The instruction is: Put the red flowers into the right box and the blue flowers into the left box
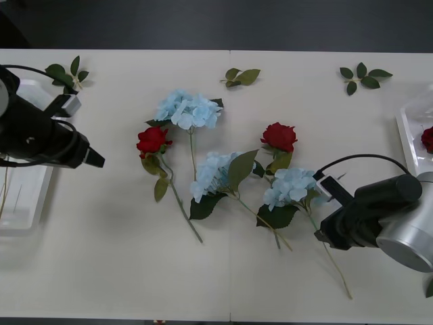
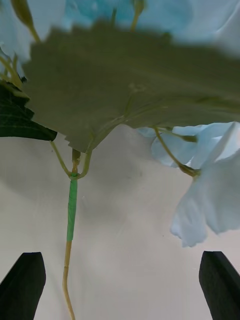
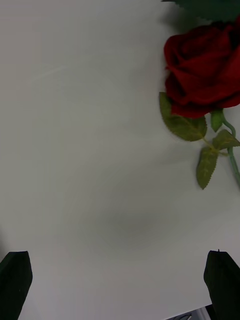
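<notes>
Pale cream surface [image 1: 101, 271], dark band of room behind its far edge.

Containers: left box [image 1: 27, 217] sits at the surface's left edge, partly under the left arm; a thin stem or two seems to lie along its outer side, contents otherwise hard to read. Right box [image 1: 408, 135] is at the right edge, cut off by the frame, with one red flower head [image 1: 427, 139] inside.

Loose on the surface: two red flowers, one left of centre [image 1: 152, 140], one right of centre [image 1: 279, 136]. Three blue flowers: far one [image 1: 188, 109], middle one [image 1: 213, 172], near-right one [image 1: 291, 187], its long stem [image 1: 331, 261] running toward the near edge. The middle and near-right flowers overlap at their leaves and cross the right rose's stem. Three green leaf sprigs lie along the far edge, at left [image 1: 66, 73], centre [image 1: 241, 76] and right [image 1: 364, 76].

Left gripper [image 3: 120, 280] hovers between the left box and the left rose, jaws spread, bare surface between them; rose head [image 3: 202, 70] ahead in the wrist view.

Right gripper [image 2: 120, 282] sits low just beside the near-right blue flower, jaws spread, stem [image 2: 72, 210] between the fingers, nearer one; broad leaf [image 2: 130, 80] fills the view ahead.

Open room: wide bare strip along the near edge, and bare surface between the left box and the flowers.
</notes>
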### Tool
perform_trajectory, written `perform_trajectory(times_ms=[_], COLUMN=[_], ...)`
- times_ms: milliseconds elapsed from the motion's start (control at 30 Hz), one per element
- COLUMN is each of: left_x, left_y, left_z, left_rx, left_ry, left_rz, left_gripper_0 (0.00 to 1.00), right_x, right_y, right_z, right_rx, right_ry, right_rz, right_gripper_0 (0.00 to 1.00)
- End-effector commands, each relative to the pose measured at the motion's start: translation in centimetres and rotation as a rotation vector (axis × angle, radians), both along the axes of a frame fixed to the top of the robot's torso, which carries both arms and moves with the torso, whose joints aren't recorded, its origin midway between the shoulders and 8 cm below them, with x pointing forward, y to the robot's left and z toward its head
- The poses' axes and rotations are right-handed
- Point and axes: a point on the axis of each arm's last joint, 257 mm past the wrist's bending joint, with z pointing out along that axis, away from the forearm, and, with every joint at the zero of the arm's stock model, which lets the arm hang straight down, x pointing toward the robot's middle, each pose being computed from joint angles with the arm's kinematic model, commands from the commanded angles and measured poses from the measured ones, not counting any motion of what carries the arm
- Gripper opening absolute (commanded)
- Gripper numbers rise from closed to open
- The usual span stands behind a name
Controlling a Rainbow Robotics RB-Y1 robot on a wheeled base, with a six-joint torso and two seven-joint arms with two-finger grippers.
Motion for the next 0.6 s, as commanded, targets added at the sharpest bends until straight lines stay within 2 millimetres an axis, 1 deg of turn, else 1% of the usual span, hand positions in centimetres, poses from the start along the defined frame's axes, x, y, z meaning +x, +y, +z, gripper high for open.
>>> perform_trajectory(times_ms=[33,133,200,233,300,333,400,433,467,533,567,600], left_x=[0.2,0.4,0.7,0.8,1.2,1.3,1.4,1.4,1.4,1.3,1.2,1.2], left_y=[-3.7,-6.2,-7.6,-7.9,-9.2,-9.5,-10.6,-11.0,-11.2,-12.1,-12.3,-12.5], left_z=[-0.2,-1.5,-2.3,-2.5,-3.4,-3.6,-4.1,-4.5,-4.6,-5.1,-5.2,-5.5], left_rx=[-0.021,-0.038,-0.049,-0.051,-0.049,-0.052,-0.058,-0.06,-0.064,-0.078,-0.079,-0.081], left_ry=[-0.055,-0.078,-0.093,-0.099,-0.121,-0.125,-0.138,-0.141,-0.14,-0.136,-0.136,-0.132], left_rz=[0.019,0.036,0.05,0.053,0.068,0.073,0.09,0.103,0.108,0.125,0.13,0.139], left_gripper_0=[1.0,1.0,1.0,1.0,1.0,1.0,1.0,1.0,1.0,1.0,1.0,1.0], right_x=[1.1,1.4,1.6,1.5,1.8,1.8,1.9,1.9,2.0,2.1,2.1,2.2], right_y=[1.3,1.8,2.0,2.0,2.5,2.4,2.7,2.7,2.7,2.8,2.9,2.8], right_z=[-0.2,-0.9,-1.4,-1.6,-1.8,-1.9,-2.1,-2.2,-2.2,-2.4,-2.4,-2.4], right_rx=[0.008,0.002,0.003,0.005,0.013,0.01,0.014,0.013,0.013,0.013,0.013,0.014], right_ry=[-0.021,-0.026,-0.026,-0.021,-0.023,-0.022,-0.022,-0.02,-0.022,-0.02,-0.022,-0.022], right_rz=[-0.005,-0.001,0.002,-0.001,-0.005,-0.006,-0.008,-0.009,-0.011,-0.013,-0.011,-0.01], right_gripper_0=[0.89,0.88,0.86,0.85,0.79,0.78,0.68,0.62,0.58,0.44,0.38,0.28])
